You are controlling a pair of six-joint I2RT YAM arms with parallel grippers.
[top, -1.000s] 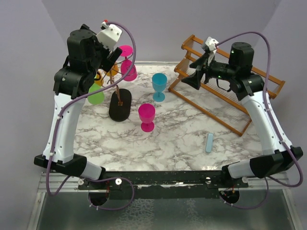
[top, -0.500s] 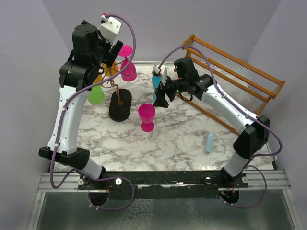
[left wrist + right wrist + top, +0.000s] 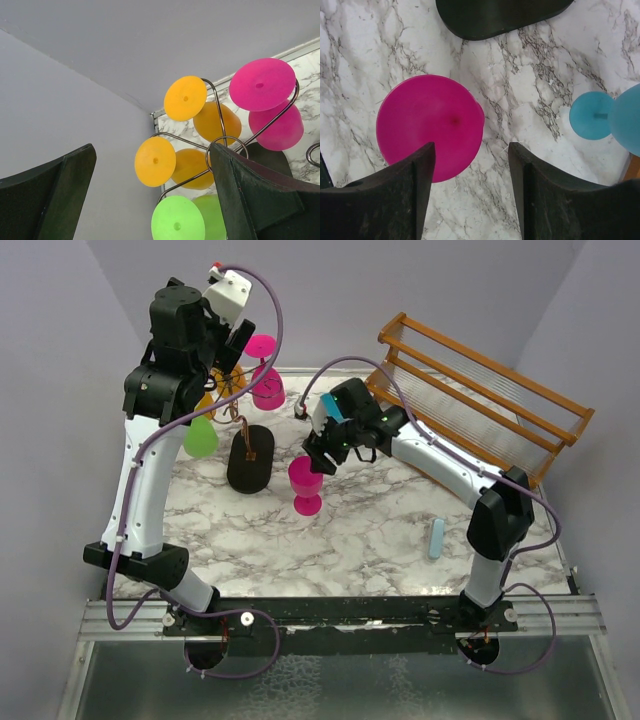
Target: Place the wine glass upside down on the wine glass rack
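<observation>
I judge this the reach step: my right pincer (image 3: pixel 470 150), jaws apart, hovers over the pink glass (image 3: pixel 427 125) mid-frame. Next I must lower and close. Left pincer (image 3: pixel 150 165) gapes by the rack (image 3: pixel 250 458).

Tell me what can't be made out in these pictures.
Blue glass: top view, nearly all hidden behind the right arm; right wrist view, bowl cut off by the right edge.
Rack: top view, much of its wire arms hidden behind the left arm.
Green glass: left wrist view, cut off by the bottom edge.
Pink glass: right wrist view, stem hidden under its bowl.
Light blue stick: top view, too small to identify.
</observation>
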